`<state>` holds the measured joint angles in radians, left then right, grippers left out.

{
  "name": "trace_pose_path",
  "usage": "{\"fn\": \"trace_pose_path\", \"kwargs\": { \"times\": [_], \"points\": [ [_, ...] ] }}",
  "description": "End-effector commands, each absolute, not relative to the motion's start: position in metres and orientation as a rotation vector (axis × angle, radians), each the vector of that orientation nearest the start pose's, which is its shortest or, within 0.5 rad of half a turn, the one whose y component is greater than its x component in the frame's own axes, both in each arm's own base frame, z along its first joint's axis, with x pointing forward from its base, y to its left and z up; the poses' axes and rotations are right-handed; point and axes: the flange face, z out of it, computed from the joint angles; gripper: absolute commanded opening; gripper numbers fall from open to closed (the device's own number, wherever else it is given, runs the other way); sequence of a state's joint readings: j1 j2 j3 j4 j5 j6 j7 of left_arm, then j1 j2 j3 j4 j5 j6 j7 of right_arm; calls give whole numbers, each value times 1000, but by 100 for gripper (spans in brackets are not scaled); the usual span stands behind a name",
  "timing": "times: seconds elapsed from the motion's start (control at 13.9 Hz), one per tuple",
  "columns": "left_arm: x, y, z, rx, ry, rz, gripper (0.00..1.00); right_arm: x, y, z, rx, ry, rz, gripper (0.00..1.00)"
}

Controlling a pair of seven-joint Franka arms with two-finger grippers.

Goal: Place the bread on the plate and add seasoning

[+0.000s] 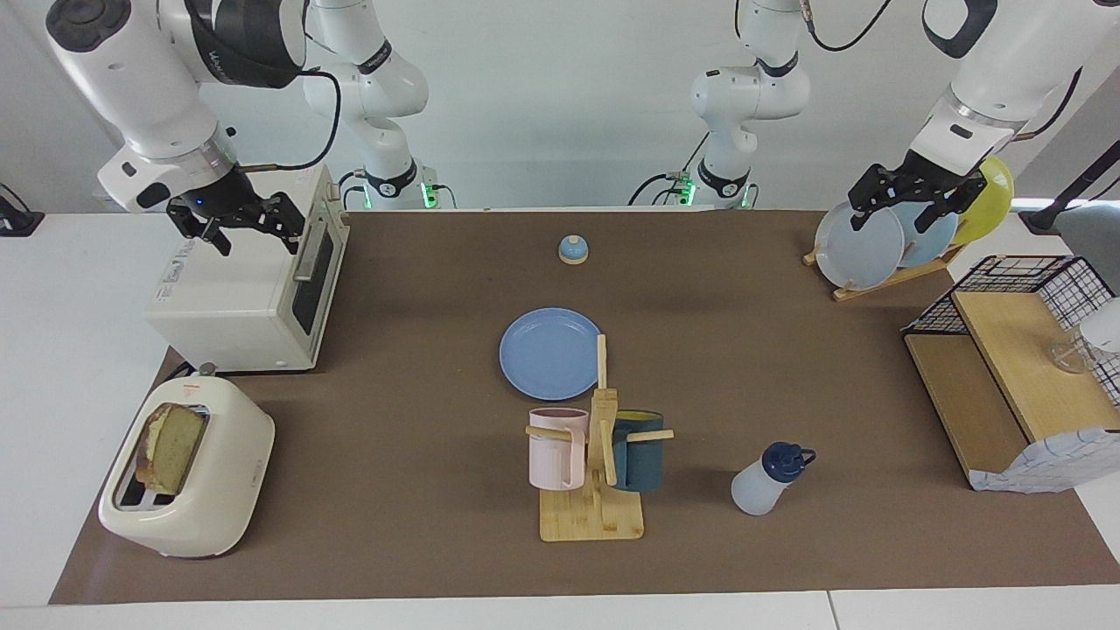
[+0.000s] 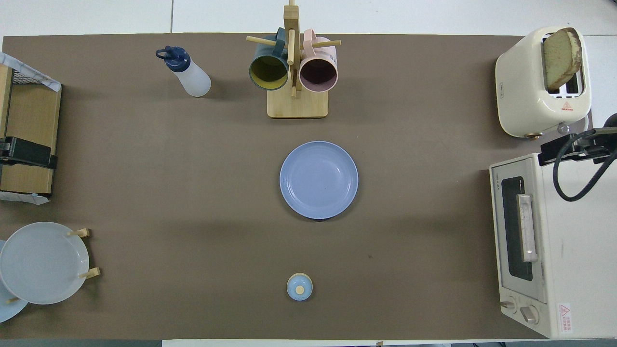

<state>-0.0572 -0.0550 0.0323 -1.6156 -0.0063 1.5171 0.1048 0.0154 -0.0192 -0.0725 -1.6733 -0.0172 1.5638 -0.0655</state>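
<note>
Standing tan bread (image 1: 169,447) in toaster (image 1: 219,490).

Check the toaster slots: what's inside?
One slice of bread stands in a slot of the toaster, its top half sticking out. Its lower part is hidden inside; the other slot looks empty.

Carrying, on a white table (image 1: 52,394) under a brown mat (image 1: 411,367): a round medium-blue plate (image 1: 550,353) mid-mat; a wooden mug tree (image 1: 595,490) and translucent navy-capped bottle (image 1: 770,479) farther out; a blue-topped bell (image 1: 573,249) nearer the robots; a cream toaster (image 1: 188,481) and white toaster oven (image 1: 249,289) toward the right arm's end; a wooden plate rack (image 1: 884,280) and wire-and-wood shelf (image 1: 1015,385) toward the left arm's.
</note>
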Motion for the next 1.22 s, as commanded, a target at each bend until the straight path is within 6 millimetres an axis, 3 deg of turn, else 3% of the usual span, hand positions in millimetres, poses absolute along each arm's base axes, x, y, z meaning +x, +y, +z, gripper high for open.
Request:
{"fn": "trace_pose_path", "kwargs": {
  "times": [0.0, 0.5, 0.72, 0.93, 1.15],
  "points": [
    [528, -11, 632, -3139, 188, 63, 100, 546, -36, 590, -3122, -4, 109, 100],
    [522, -4, 632, -3141, 167, 96, 100, 548, -32, 596, -3138, -17, 113, 100],
    [518, 0, 624, -3142, 155, 125, 100, 553, -22, 600, -3141, -43, 85, 100],
    [518, -17, 619, -3138, 210, 82, 100, 554, -30, 599, -3145, -10, 70, 100],
    [522, -32, 615, -3137, 219, -31, 100, 565, -37, 604, -3147, 12, -83, 100]
  ]
}}
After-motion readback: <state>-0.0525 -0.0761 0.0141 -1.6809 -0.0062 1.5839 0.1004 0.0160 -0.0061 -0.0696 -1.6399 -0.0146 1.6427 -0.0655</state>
